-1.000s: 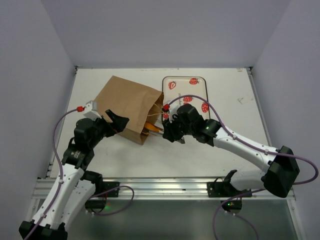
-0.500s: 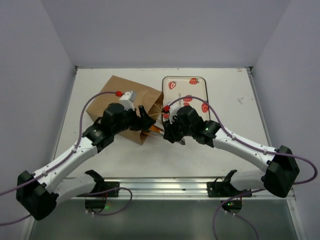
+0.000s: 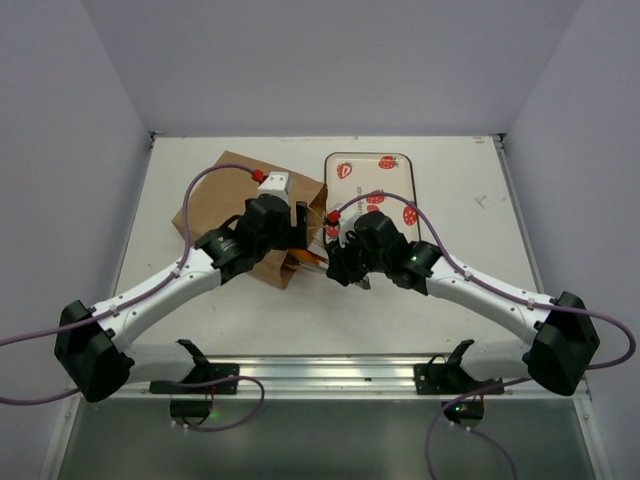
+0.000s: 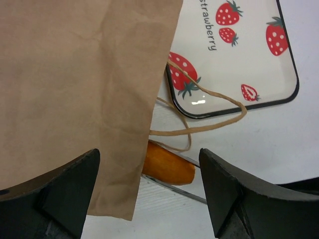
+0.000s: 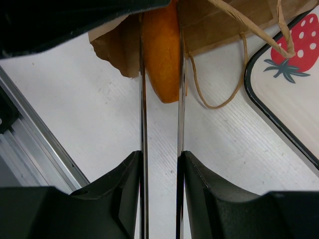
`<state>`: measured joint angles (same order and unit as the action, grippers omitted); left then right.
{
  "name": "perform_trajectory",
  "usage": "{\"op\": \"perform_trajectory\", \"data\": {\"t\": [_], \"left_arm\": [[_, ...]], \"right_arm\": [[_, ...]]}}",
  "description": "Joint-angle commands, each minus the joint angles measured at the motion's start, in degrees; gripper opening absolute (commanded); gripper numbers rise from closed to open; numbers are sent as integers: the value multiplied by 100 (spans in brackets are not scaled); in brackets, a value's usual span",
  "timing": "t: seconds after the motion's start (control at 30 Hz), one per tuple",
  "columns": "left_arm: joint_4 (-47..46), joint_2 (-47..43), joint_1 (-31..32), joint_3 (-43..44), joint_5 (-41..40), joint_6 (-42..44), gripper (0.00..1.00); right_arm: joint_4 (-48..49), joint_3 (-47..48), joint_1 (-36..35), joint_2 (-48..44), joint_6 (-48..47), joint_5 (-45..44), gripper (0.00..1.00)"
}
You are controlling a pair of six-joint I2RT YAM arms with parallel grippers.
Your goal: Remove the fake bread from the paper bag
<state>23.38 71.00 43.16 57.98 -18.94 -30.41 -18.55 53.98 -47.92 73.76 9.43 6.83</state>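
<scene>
Right gripper (image 5: 159, 164) is clamped on the tongs (image 5: 141, 124), which pinch the fake bread (image 5: 162, 55) poking from the paper bag (image 4: 75, 74) mouth at its 4 o'clock side; left gripper (image 4: 148, 164) hovers jaws apart over the bag, likely to pin it for the pull.

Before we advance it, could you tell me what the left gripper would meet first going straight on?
Probably the paper bag, its side near the mouth edge; the fake bread pokes out just beside it. Depth is unclear.
</scene>
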Motion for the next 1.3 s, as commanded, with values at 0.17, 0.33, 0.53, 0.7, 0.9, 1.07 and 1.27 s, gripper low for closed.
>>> {"op": "perform_trajectory", "data": {"t": [0.17, 0.33, 0.53, 0.7, 0.9, 1.07, 1.27], "left_arm": [[264, 633, 9, 925, -892, 263, 85], [527, 1319, 0, 1418, -1032, 563, 84], [642, 1820, -62, 1682, -1218, 642, 69], [703, 1935, -246, 1656, -1349, 580, 43], [756, 1952, -360, 1576, -1674, 642, 29], [791, 1996, -633, 1471, -1797, 721, 13], [686, 1856, -1011, 1234, -1868, 993, 4]], "right_arm": [[255, 8, 37, -151, 32, -156, 31], [255, 16, 37, -169, 24, -147, 31], [246, 16, 37, -169, 32, -129, 31], [237, 8, 37, -177, 24, -164, 31], [237, 8, 37, -204, 24, -191, 31], [185, 16, 37, -221, 32, -200, 31], [27, -1, 46, -344, 6, -366, 31]]}}
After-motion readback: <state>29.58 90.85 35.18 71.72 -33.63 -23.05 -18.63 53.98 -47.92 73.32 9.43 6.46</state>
